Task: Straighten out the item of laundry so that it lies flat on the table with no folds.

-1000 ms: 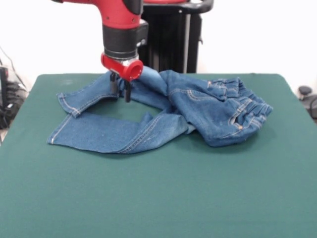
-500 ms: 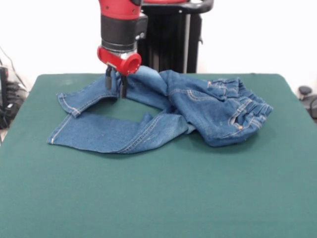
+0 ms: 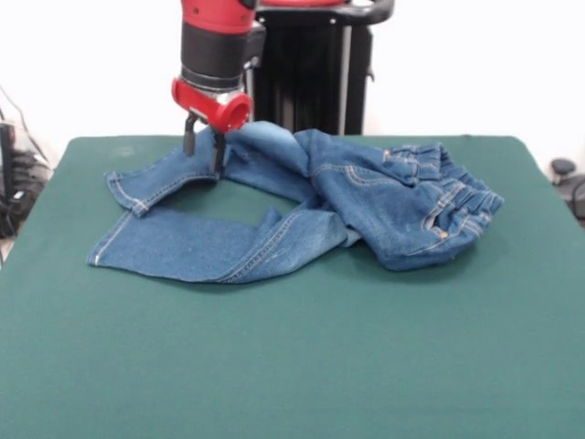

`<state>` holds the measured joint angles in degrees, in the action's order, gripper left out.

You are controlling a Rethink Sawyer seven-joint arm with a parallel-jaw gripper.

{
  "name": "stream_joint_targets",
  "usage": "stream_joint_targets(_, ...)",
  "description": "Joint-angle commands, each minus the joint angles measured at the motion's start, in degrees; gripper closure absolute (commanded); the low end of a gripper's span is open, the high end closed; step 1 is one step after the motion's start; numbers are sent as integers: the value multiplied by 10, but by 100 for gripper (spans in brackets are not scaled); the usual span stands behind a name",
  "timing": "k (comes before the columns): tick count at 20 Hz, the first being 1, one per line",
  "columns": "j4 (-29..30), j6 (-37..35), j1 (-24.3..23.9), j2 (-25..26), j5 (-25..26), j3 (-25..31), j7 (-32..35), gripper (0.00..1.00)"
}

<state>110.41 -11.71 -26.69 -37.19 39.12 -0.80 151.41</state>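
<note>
Here, green table (image 3: 292,366) w/ rumpled jeans (image 3: 302,215) (white wall behind); fingers (image 3: 189,139) apart, gripper (image 3: 203,152) empty.

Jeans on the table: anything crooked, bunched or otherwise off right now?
Yes. The jeans are not flat: the waistband end is bunched in a heap at the picture's right, and the two legs bend and splay toward the left. The gripper sits at the far leg.

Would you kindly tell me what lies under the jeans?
The green table shows around the jeans and between their legs; whatever lies beneath the bunched denim is covered.
</note>
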Motion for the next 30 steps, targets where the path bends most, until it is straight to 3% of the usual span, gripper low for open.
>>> stream_joint_targets(1,-15,73,35,80,60,-56,23,0)
stream_joint_targets(4,-36,119,33,140,66,-70,33,0)
stream_joint_targets(8,-48,187,57,184,60,-98,39,0)
stream_joint_targets(15,-69,268,112,235,-16,-152,49,0)
stream_joint_targets(20,-72,279,147,253,-61,-189,46,0)
stream_joint_targets(27,-70,357,280,366,-251,-349,53,0)
stream_joint_targets(30,-53,375,315,406,-322,-387,54,0)
